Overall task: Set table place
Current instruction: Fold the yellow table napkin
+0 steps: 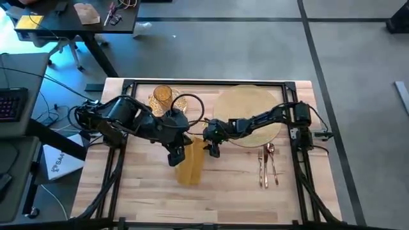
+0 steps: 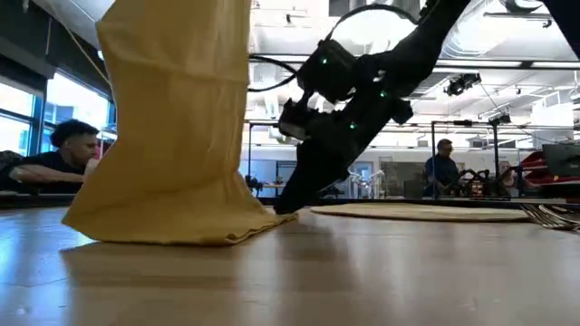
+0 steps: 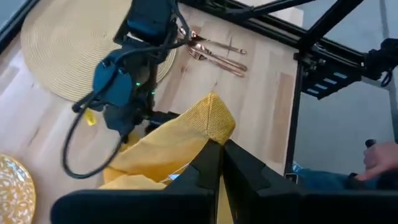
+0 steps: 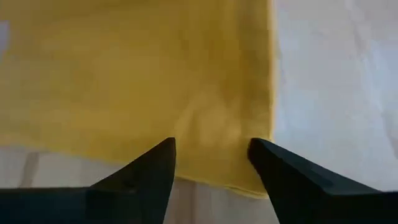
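The yellow napkin point(image 1: 190, 165) is held up in front of the plate by my left gripper point(image 1: 175, 157), which is shut on it. In the low view the napkin point(image 2: 172, 118) rises out of the picture. My right gripper point(image 4: 211, 148) is open and points down at the napkin's corner nearest the placemat, its fingertips low by the tabletop point(image 2: 284, 206). The round woven placemat point(image 1: 249, 115) lies at the far right. The speckled plate point(image 1: 179, 105) with the amber glass point(image 1: 162, 94) on it stands at the far left. The copper cutlery point(image 1: 268, 165) lies right of centre. My left gripper pinches the napkin's raised folded part point(image 3: 210, 127) between its two shut fingers, several layers thick. The napkin hangs slack below the hold, and its lower end point(image 2: 172, 231) lies on the table. My right gripper's fingers stand over the napkin's edge point(image 4: 249, 180); I cannot tell whether they touch it.
The black frame rails point(image 1: 204, 83) run along the table's far edge and down both sides. Bare wood point(image 1: 236, 198) lies toward the near edge. People sit in the room beyond the table, seen in the low view.
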`<state>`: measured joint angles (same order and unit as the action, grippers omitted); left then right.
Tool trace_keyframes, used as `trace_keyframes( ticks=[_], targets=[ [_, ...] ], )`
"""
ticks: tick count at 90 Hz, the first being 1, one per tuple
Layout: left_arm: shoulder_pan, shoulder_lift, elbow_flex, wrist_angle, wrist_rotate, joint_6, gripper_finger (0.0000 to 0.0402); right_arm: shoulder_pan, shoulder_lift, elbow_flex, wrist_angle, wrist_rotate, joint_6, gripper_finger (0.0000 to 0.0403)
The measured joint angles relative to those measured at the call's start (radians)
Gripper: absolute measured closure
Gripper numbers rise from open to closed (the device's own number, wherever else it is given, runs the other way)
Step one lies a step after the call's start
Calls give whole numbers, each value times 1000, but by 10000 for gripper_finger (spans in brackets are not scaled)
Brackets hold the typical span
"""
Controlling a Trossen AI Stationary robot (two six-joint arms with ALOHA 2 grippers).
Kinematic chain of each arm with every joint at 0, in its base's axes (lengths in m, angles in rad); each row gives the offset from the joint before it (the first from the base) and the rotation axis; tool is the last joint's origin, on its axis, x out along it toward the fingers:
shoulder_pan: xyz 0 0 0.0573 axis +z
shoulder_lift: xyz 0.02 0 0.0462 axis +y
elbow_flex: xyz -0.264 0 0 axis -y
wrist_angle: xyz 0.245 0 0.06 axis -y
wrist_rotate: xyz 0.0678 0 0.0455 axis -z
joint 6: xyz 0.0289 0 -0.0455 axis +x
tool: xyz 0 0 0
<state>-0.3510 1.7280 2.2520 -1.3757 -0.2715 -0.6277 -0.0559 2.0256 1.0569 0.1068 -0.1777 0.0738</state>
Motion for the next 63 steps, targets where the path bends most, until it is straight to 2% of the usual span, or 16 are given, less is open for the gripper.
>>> trace_keyframes(
  ticks=[8,20,27,33,39,46,63],
  targets=[
    [-8,3,0,0,0,-13,401,7,5,1,-13,4,1,254],
    [-22,5,0,-1,-1,-28,401,32,-18,0,-89,-4,36,331],
    [-37,5,0,-7,-1,-43,401,39,-62,-5,-171,-48,74,378],
    [-57,5,0,-25,18,-55,401,44,-110,-7,-253,-90,94,396],
    [-81,5,0,-54,52,-72,401,53,-160,-8,-325,-94,113,387],
    [-112,8,0,-97,74,-95,401,63,-204,-6,-384,-84,132,356],
    [-200,30,0,-148,99,-104,401,85,-214,-7,-396,-52,131,237]
  ],
)
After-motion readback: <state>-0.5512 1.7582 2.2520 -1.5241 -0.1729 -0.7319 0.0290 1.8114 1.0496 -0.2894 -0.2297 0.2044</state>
